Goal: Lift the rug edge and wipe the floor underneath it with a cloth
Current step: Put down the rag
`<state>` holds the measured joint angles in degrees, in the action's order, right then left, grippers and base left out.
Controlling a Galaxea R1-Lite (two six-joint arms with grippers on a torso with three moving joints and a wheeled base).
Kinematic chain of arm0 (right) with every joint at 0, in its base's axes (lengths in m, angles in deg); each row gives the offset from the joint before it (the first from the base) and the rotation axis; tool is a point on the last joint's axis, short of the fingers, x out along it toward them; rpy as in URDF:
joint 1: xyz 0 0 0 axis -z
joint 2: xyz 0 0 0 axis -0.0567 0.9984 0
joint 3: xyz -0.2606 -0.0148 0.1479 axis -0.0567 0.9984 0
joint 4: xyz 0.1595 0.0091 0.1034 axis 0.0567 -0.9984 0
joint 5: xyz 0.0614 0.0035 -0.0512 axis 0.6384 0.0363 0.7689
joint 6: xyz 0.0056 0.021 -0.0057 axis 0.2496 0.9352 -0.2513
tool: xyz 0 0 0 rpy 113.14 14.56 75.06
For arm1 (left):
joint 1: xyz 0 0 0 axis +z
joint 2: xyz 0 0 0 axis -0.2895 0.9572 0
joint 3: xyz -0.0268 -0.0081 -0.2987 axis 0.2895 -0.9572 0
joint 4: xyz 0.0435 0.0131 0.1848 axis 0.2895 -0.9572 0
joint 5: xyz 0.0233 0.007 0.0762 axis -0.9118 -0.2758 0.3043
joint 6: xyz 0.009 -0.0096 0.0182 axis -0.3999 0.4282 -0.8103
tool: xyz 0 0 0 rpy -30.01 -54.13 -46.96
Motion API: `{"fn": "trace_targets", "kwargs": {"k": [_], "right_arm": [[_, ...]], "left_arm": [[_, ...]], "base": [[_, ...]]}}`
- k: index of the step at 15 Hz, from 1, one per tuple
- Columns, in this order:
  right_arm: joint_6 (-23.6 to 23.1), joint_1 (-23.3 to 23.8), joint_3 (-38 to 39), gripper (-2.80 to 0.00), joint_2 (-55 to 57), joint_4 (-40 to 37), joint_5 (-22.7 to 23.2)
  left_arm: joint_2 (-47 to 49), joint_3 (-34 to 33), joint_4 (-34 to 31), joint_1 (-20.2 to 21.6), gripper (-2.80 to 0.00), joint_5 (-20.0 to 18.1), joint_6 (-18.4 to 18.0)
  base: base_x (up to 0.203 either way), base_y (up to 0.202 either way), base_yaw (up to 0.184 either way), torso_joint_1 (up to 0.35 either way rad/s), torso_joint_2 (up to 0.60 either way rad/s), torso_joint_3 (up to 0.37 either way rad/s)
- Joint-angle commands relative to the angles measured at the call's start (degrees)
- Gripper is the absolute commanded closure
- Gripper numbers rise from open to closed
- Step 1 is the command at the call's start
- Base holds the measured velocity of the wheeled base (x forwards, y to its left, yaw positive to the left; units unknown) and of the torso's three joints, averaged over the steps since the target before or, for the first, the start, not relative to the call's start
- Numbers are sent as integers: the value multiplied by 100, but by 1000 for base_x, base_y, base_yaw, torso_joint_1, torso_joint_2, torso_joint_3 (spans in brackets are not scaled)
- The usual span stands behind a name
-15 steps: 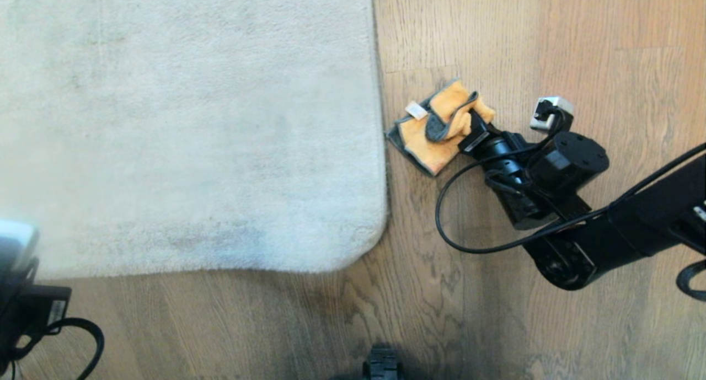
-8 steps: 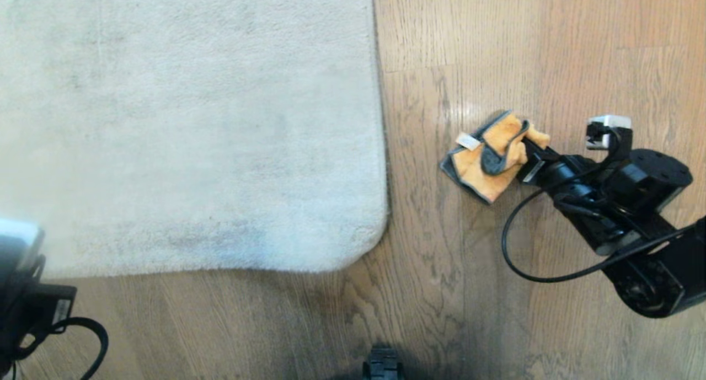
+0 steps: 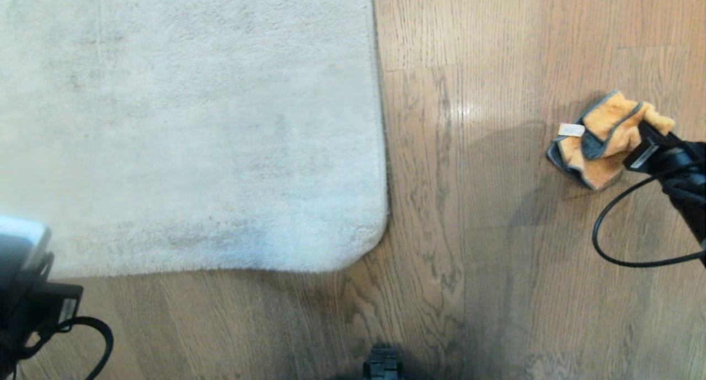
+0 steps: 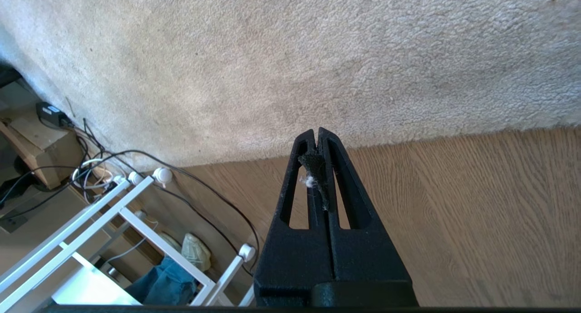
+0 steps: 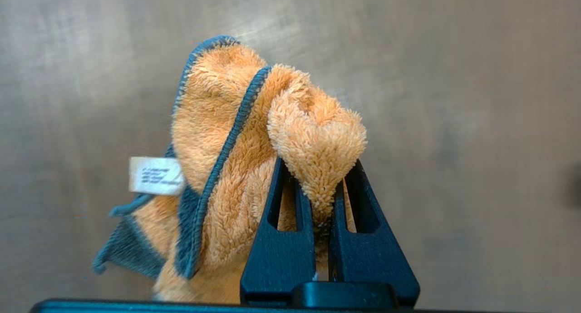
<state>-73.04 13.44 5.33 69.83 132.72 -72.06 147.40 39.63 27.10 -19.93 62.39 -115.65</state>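
Note:
The pale grey rug lies flat, and the rug edge [image 3: 383, 148] runs down to a rounded corner [image 3: 378, 236]. To its right the brown plank floor [image 3: 469, 203] shows a faint sheen. At the far right of the head view my right gripper [image 3: 644, 136] [image 5: 320, 165] is shut on the orange cloth [image 3: 598, 143] [image 5: 218, 136], which has grey trim and a white tag and hangs bunched just over the floor. My left gripper [image 4: 316, 133] is shut, with only lint on its pads, above the floor by the rug's near border [image 4: 408, 138].
A white wheeled rack [image 4: 136, 208], loose cables [image 4: 113, 158] and a blue garment [image 4: 165, 283] sit beside the rug on the left. My left arm's wrist [image 3: 25, 292] fills the lower left corner. The right arm's cable [image 3: 606, 247] loops over the floor.
My right gripper has carried the cloth well to the right across the floor, away from the rug edge. The rug has stayed flat and the left arm has barely moved.

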Motion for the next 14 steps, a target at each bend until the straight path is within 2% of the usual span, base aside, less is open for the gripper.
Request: {"fn": "trace_targets", "kwargs": {"k": [1, 4, 7, 10, 14], "right_arm": [[-259, 676, 3, 0, -339, -27, 245], [-625, 1314, 8, 0, -488, -114, 655], [-639, 1337, 240, 0, -529, -89, 729], [-563, 1337, 721, 0, -260, 32, 1024], [-396, 1337, 810, 0, 244, 652, 1135]], "left_arm": [[8, -9, 29, -15, 0, 18, -15], [8, 0, 38, -42, 0, 18, -15], [8, -9, 29, -50, 0, 18, -15], [8, -18, 29, -59, 0, 18, -15], [8, -9, 29, -54, 0, 18, -15]], "base": [[0, 0, 0, 0, 0, 0], [0, 0, 0, 0, 0, 0], [0, 0, 0, 0, 0, 0], [0, 0, 0, 0, 0, 0], [0, 0, 0, 0, 0, 0]]}}
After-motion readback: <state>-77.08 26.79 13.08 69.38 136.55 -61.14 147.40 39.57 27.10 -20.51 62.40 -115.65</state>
